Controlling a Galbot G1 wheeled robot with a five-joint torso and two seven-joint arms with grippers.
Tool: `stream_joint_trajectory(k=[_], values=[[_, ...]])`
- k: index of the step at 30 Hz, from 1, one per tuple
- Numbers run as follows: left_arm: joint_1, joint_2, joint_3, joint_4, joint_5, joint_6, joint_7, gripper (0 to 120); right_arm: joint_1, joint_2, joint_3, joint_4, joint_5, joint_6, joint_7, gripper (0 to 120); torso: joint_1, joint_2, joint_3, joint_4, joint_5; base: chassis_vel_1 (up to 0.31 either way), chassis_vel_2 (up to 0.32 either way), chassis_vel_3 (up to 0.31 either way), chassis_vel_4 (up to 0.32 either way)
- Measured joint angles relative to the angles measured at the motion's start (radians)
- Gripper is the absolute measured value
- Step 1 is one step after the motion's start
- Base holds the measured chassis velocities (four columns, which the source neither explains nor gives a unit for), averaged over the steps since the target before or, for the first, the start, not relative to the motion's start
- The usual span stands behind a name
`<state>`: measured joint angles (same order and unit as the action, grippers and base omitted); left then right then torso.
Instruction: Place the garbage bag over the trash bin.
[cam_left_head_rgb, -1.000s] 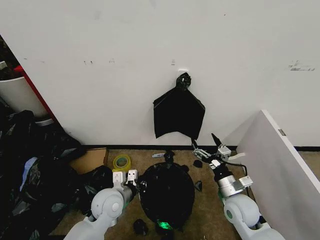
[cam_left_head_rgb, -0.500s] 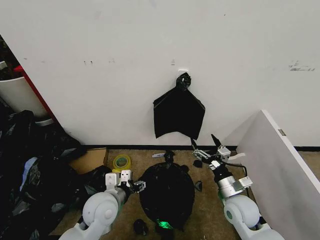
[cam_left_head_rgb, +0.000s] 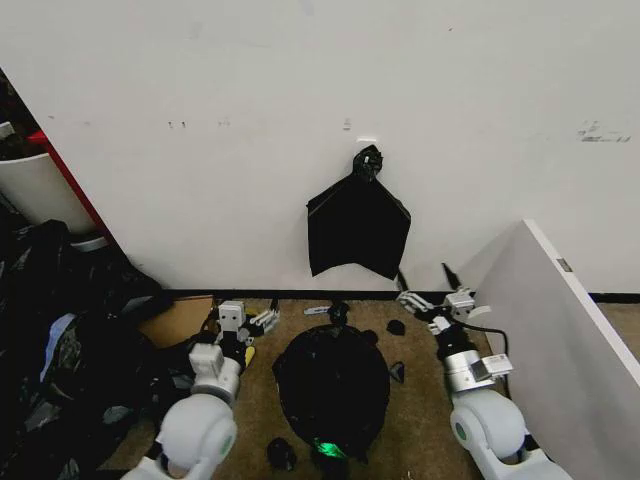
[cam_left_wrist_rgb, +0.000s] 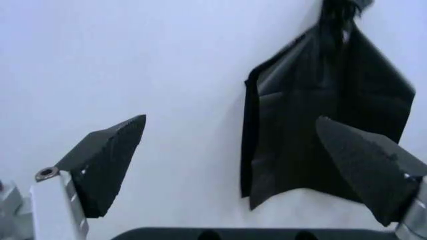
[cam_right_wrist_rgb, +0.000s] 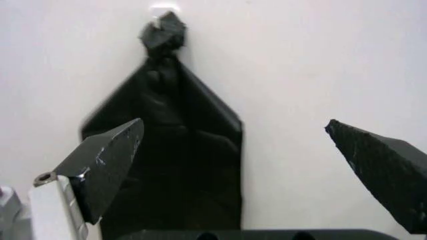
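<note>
Since the preceding frame, the left claw (cam_left_head_rgb: 262, 320) had withdrawn from the garbage bag (cam_left_head_rgb: 333, 390) toward the left, fingers spread and empty; the right claw (cam_left_head_rgb: 428, 297) had shifted slightly right, likewise spread. The bag stood upright at lower centre on the floor (cam_left_head_rgb: 415, 410), covering the trash bin, long axis vertical.

Glossy black bag (cam_left_head_rgb: 333, 385) is seen over bin, green glow at its base. Black knotted bunch (cam_left_head_rgb: 357, 225) on white wall (cam_left_head_rgb: 300, 100). Tan floor (cam_left_head_rgb: 415, 410).
</note>
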<state>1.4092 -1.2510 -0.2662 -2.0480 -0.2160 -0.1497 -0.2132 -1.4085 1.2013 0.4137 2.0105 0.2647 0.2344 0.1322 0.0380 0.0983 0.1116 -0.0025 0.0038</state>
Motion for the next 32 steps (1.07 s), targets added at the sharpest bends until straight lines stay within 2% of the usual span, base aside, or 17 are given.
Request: stream_joint_trajectory(k=[3,11,19,26,32], values=[[0.021,-0.022,-0.018,-0.019,-0.049,-0.024,0.001,100,-0.014,0.014,0.021,0.025,-0.017,-0.051,0.042,100,0.0,0.0,0.0,0.0003,-0.0001,0.0,0.0,0.0,0.0],[0.016,-0.035,-0.071,-0.03,-0.018,-0.076,0.006,100,-0.042,0.036,0.026,0.06,-0.06,-0.115,0.136,100,0.0,0.0,0.0,0.0002,-0.0003,0.0,0.0,0.0,0.0],[0.022,-0.04,-0.07,-0.043,-0.014,-0.093,0.007,100,-0.055,0.039,0.03,0.079,-0.053,-0.133,0.183,100,0.0,0.0,0.0,0.0002,-0.0003,0.0,0.0,0.0,0.0],[0.028,-0.04,-0.079,-0.051,-0.015,-0.096,0.006,100,-0.055,0.044,0.049,0.08,-0.053,-0.128,0.174,100,0.0,0.0,0.0,0.0002,-0.0003,0.0,0.0,0.0,0.0],[0.039,-0.046,-0.099,-0.057,-0.022,-0.103,0.003,100,-0.054,0.047,0.077,0.058,-0.066,-0.088,0.105,100,0.0,0.0,0.0,0.0002,-0.0002,0.0,0.0,0.0,0.0]])
